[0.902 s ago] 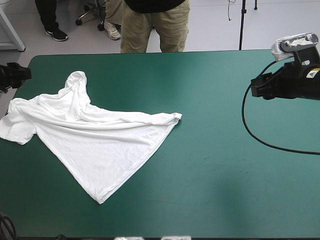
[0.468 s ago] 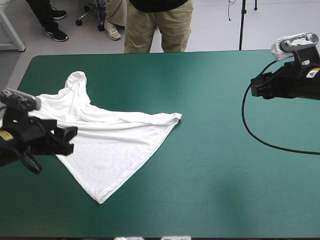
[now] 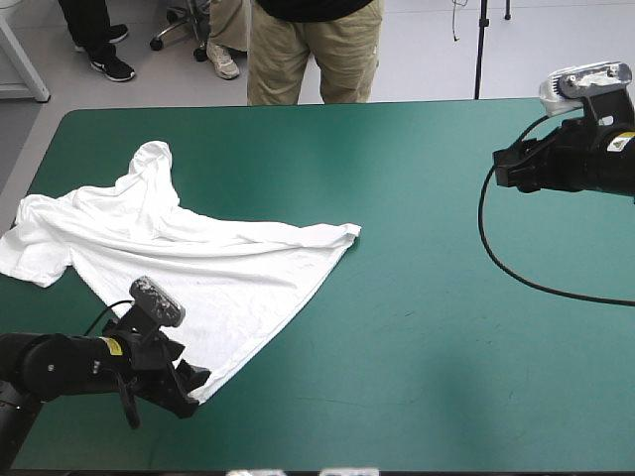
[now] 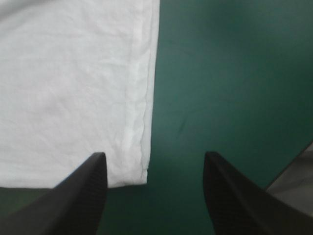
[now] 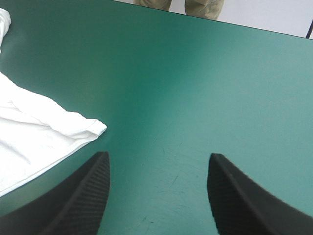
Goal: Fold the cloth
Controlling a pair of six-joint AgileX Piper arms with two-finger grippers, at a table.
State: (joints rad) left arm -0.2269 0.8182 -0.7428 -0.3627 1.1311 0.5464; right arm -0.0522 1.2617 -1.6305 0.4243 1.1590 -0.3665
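Your teal-green cover (image 3: 446, 347) fills the high view. The T-shirt (image 3: 198, 268) lies spread and rumpled across its left half, just as it lay before. The left gripper (image 3: 193, 382) has moved. Earlier it hung at the middle left over the shirt; now it sits lower left at the shirt's nearest pointed corner, fingers apart, with that hemmed corner between them. The right gripper (image 3: 501, 169) stays at the upper right, fingers apart, well clear of the shirt.
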